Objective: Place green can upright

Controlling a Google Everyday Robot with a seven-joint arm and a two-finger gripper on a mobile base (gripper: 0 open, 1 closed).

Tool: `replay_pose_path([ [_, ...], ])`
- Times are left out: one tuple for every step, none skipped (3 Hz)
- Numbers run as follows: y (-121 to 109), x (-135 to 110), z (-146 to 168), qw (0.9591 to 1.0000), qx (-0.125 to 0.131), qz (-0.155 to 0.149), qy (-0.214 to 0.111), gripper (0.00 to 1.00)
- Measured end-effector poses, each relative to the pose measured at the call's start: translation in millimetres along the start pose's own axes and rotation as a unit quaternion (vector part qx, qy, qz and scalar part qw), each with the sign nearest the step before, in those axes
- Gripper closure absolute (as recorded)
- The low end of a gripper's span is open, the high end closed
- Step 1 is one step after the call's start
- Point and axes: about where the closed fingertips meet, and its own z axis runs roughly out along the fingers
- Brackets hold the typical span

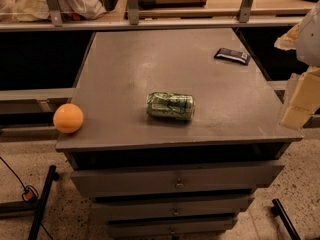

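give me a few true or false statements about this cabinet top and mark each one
1. The green can lies on its side. True.
2. The orange ball touches the can. False: it sits apart, at the front left corner of the cabinet top.
3. The dark blue packet lies flat near the back right. True.
4. The tool grips the can. False: it is at the view's right edge, well clear of the can.
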Motion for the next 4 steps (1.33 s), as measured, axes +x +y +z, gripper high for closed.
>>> replay_pose_path([
  [0, -2, -1, 1.0, 0.003, -0.002, -0.001, 0.0],
  [-9, -32, 3, 0.9996, 0.004, -0.029, 0.004, 0.0],
  [-20, -80, 15, 0.9977, -0.001, -0.066, 0.013, 0.0],
  [-28, -126, 30, 0.9953, -0.007, -0.094, 0.024, 0.0],
])
